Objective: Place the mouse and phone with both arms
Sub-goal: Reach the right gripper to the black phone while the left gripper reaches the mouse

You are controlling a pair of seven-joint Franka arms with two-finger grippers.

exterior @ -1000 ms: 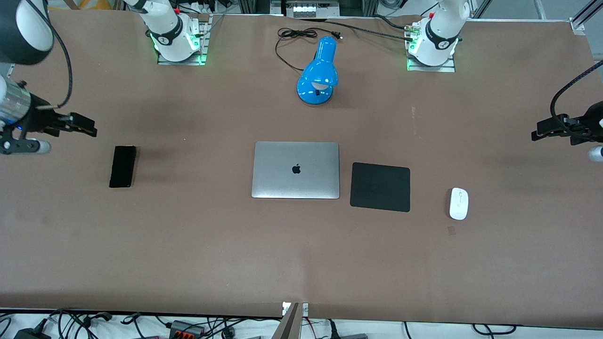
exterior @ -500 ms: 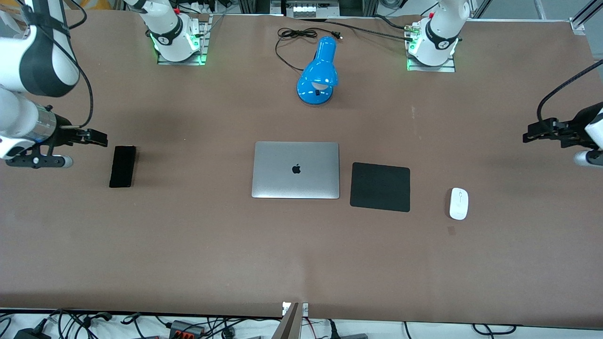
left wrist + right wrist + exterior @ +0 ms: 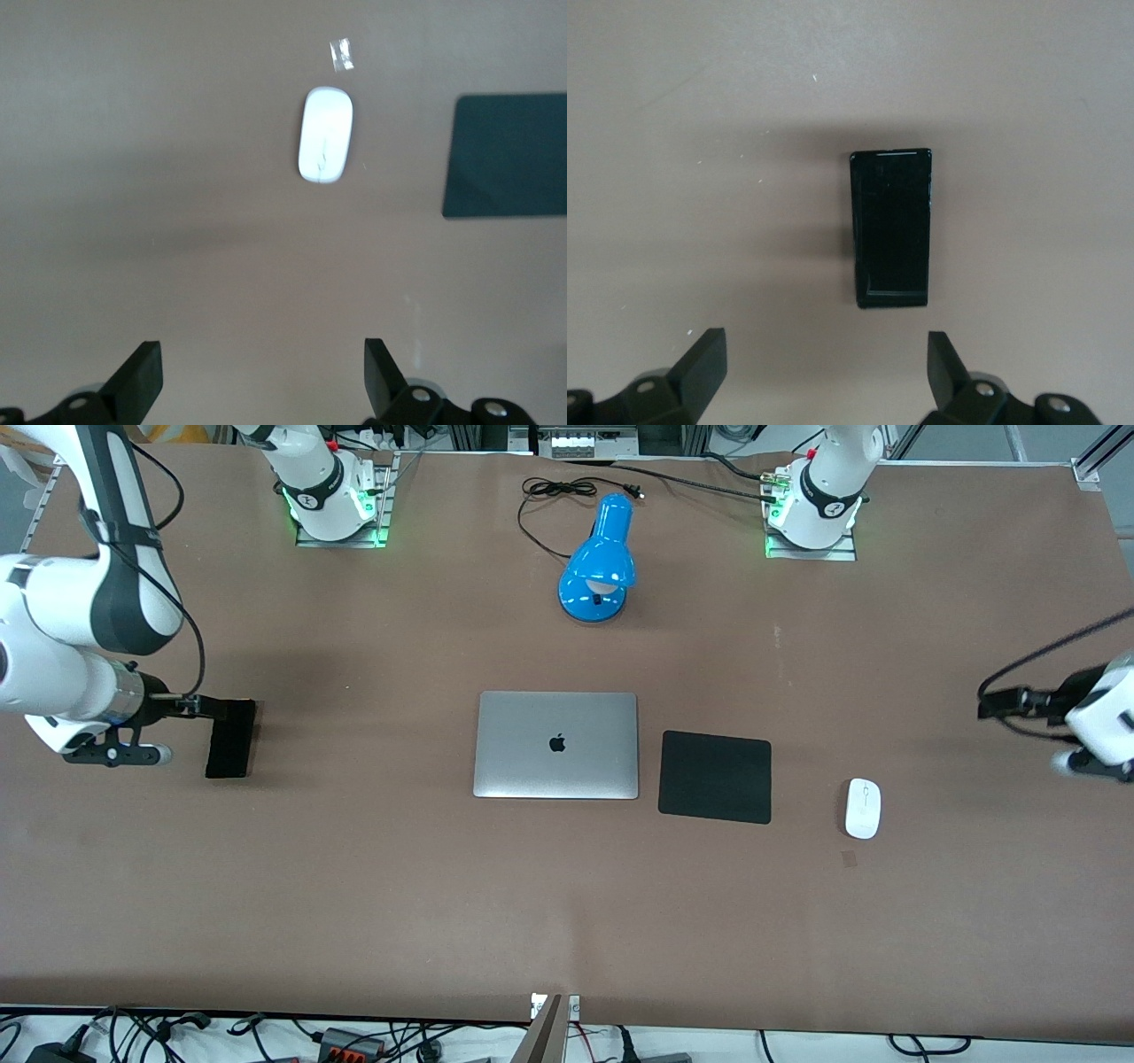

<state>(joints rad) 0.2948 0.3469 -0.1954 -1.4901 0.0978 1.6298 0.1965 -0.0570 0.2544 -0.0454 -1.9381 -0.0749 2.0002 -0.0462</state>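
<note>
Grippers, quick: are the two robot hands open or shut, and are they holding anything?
Left gripper: open, holding nothing, up over the table near the mouse.
Right gripper: open, holding nothing, high above the phone.

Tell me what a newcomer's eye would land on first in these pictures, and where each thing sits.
The bright blue desk lamp stands out most, lying between the two arm bases, with the closed silver laptop mid-table nearer the front camera and a black mouse pad beside it. The open right gripper hangs over the black phone at the right arm's end. The open left gripper hangs over bare table at the left arm's end, short of the white mouse.
</note>
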